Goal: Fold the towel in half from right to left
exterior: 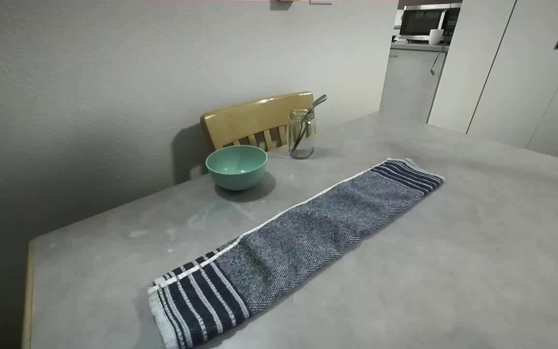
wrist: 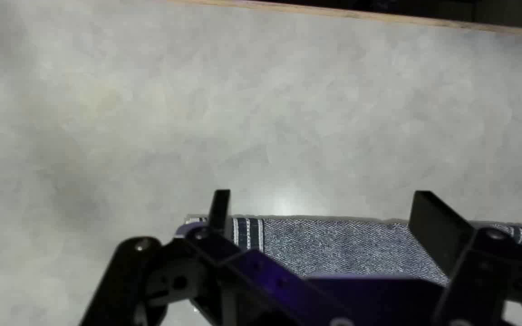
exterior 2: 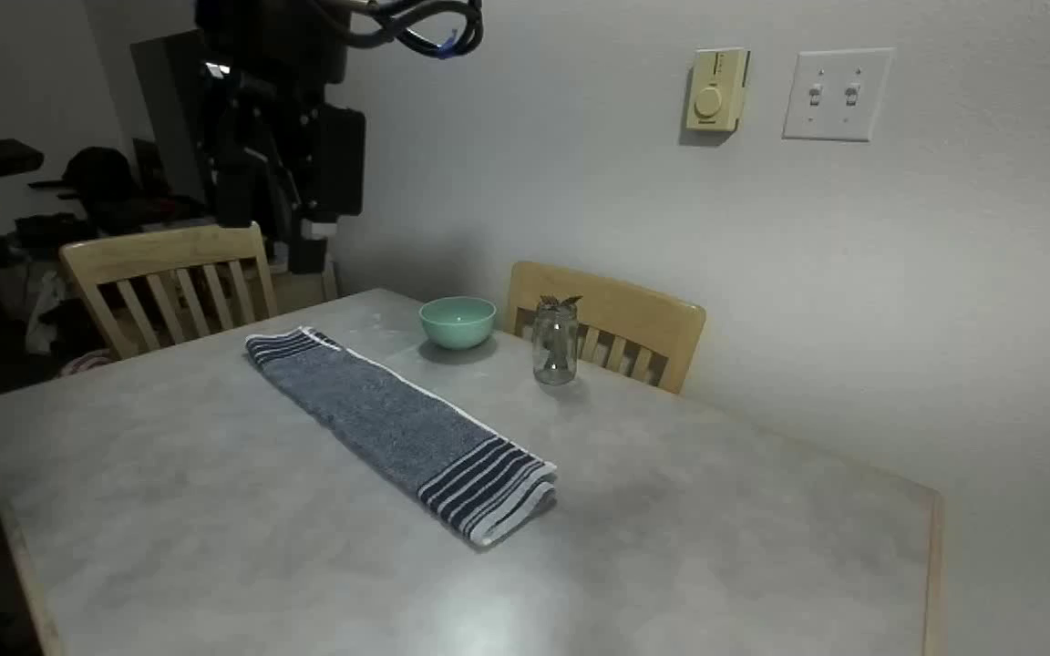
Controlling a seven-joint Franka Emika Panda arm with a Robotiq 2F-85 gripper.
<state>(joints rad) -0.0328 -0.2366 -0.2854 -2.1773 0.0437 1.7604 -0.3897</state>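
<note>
The towel (exterior: 303,232) is a long narrow blue-grey cloth with navy and white striped bands at both short ends. It lies stretched out on the table in both exterior views (exterior 2: 379,410). A lower layer peeks out along its white-hemmed edge at one striped end, and the other end shows stacked layers. My gripper (exterior 2: 272,232) is in the air above the table and looks apart from the towel. In the wrist view the gripper (wrist: 322,194) is open and empty, its fingers spread wide. The towel (wrist: 333,246) lies below it, partly hidden by the gripper body.
A teal bowl (exterior: 238,169) and a glass jar (exterior: 302,138) with utensils stand beside the towel, towards the wall. A wooden chair (exterior 2: 616,305) stands behind them, and another chair (exterior 2: 165,255) is at the table's far end. The table edge (wrist: 360,14) crosses the wrist view's top.
</note>
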